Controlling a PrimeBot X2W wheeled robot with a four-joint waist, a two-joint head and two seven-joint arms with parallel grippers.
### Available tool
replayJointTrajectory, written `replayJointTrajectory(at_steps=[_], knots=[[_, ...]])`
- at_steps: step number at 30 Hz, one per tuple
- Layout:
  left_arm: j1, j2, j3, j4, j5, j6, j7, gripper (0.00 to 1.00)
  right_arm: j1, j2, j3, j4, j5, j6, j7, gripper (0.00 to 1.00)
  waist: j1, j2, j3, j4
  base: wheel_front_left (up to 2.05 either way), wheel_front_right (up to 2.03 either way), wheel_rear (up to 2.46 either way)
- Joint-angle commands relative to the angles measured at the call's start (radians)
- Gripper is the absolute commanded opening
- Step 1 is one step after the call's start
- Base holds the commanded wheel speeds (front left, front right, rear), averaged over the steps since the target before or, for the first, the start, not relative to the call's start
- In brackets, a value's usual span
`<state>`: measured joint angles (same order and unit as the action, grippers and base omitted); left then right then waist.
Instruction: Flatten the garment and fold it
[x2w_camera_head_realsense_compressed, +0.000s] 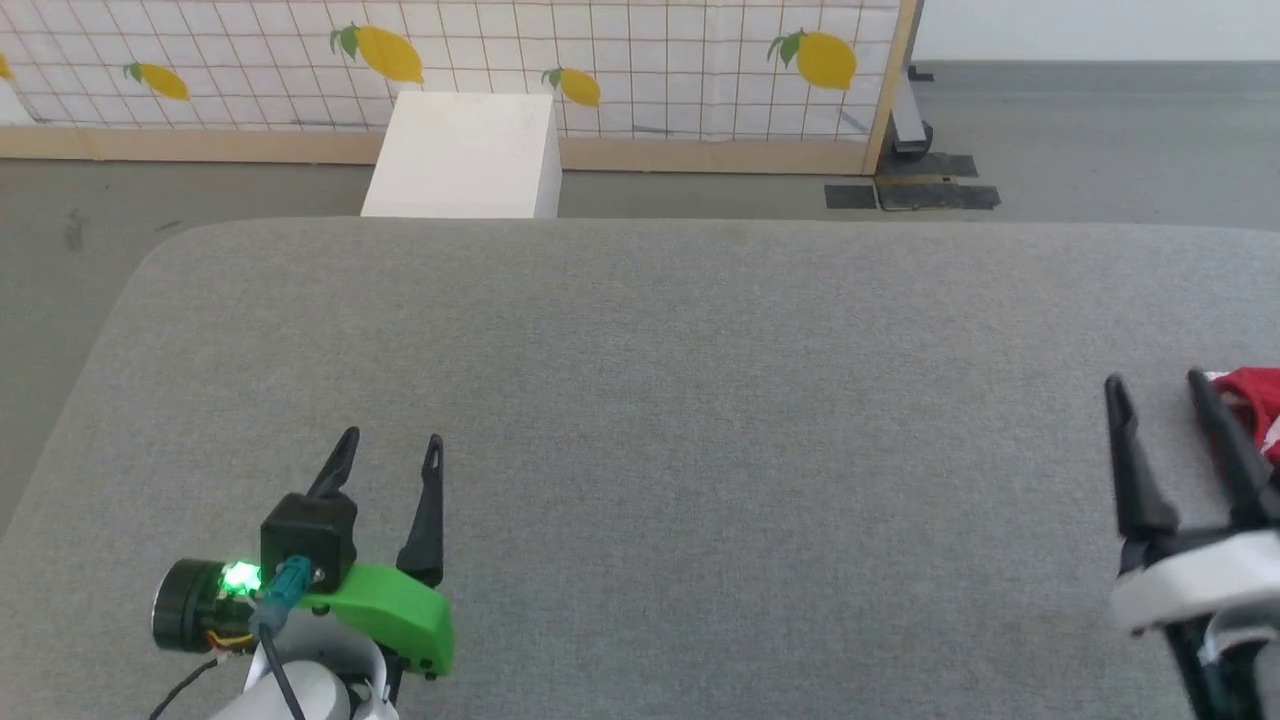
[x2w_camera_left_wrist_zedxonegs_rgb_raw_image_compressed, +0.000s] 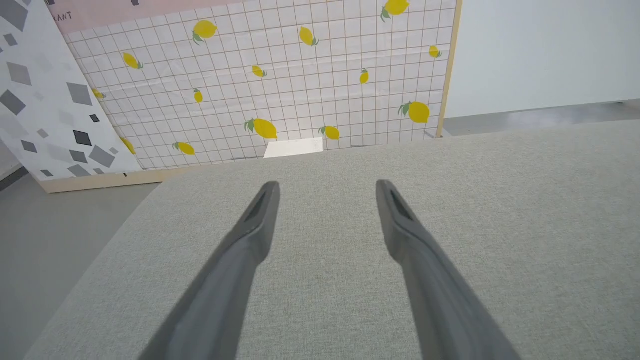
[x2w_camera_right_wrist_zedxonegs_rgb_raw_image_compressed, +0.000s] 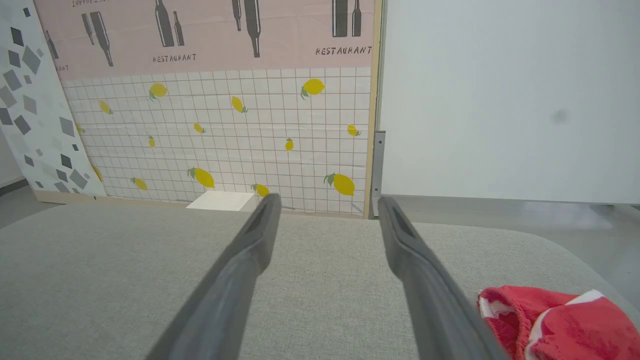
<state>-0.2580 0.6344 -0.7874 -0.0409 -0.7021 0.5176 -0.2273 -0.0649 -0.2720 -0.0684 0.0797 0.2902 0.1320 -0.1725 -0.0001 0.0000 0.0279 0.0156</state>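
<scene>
- My left gripper (x2w_camera_head_realsense_compressed: 392, 437) is low on the left, over the gray table (x2w_camera_head_realsense_compressed: 700, 330). Its two dark fingers are spread wide apart and it is not holding anything.
- A little green light (x2w_camera_head_realsense_compressed: 240, 576) glows on that arm, just behind the gripper.
- My right gripper (x2w_camera_head_realsense_compressed: 1154, 378) is far over on the right side of the table. Its fingers are spread wide too, with just bare table between them.
- The shorts (x2w_camera_head_realsense_compressed: 1255, 398) are red with some white. They lie bunched up on the table, at the right edge of the head view.
- The shorts are just beside the right gripper, on its outer side, not between the fingers. The finger does not touch them.
- The left gripper is well apart from the shorts.
- Past the far edge of the table, a white box (x2w_camera_head_realsense_compressed: 465, 150) stands on the floor (x2w_camera_head_realsense_compressed: 1100, 140). Behind it is a wall (x2w_camera_head_realsense_compressed: 650, 60) with squares and yellow lemons.
</scene>
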Motion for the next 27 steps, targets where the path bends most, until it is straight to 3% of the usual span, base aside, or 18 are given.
replayJointTrajectory(at_steps=[1,8,27], knots=[[0.014,0.004,0.003,0.003,0.014,0.007,-0.008,1.00,0.030,0.021,-0.005,-0.022,-0.019,-0.001,-0.007,1.00,0.0001,0.0000,-0.006,0.005,0.00,0.00,0.00],[0.032,-0.004,-0.008,0.028,0.036,0.023,-0.016,1.00,0.127,0.107,-0.023,-0.060,-0.085,-0.001,0.045,1.00,0.0001,0.0000,-0.021,0.009,0.00,0.00,0.00],[0.031,-0.033,-0.029,0.053,0.028,0.003,-0.018,1.00,0.155,0.141,-0.031,-0.088,-0.113,-0.001,0.066,1.00,0.0001,0.0000,-0.038,0.019,0.00,0.00,0.00]])
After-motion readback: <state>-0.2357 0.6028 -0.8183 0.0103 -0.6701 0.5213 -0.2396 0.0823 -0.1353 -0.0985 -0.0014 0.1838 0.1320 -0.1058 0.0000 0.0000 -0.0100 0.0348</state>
